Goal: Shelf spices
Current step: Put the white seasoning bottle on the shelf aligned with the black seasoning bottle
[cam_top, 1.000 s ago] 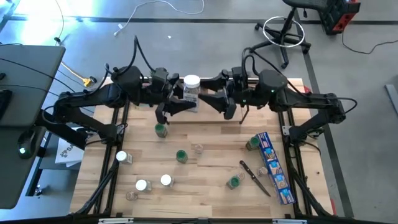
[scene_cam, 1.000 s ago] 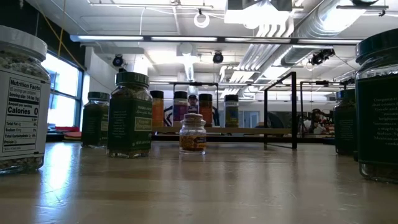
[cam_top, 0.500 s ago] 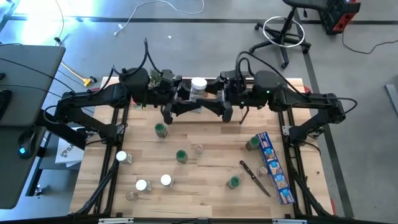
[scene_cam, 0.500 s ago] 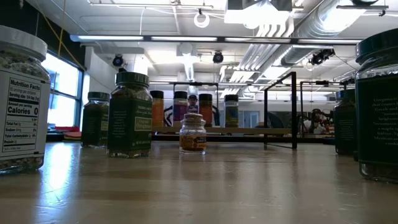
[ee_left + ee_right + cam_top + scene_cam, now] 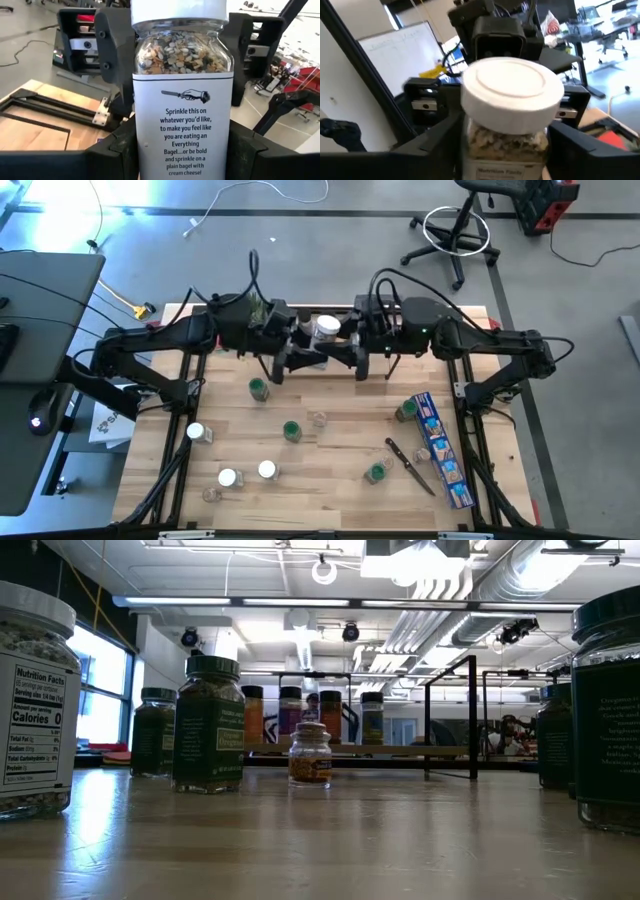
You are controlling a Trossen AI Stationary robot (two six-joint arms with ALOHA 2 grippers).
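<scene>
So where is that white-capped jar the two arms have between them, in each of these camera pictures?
High view: the white-capped jar sits top centre, between the left gripper and right gripper.
Low view: not in it.
Left wrist view: fills the centre, label facing the camera.
Right wrist view: centre, seen from above its cap.
Shared landmark: its white cap.

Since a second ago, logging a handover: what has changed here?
The white-capped clear jar of seeded seasoning moved rightward and toward the table's near edge, carried by the left gripper. The right gripper came in and closed its fingers around it; both now hold it. The jars on the wooden table stayed put.
</scene>
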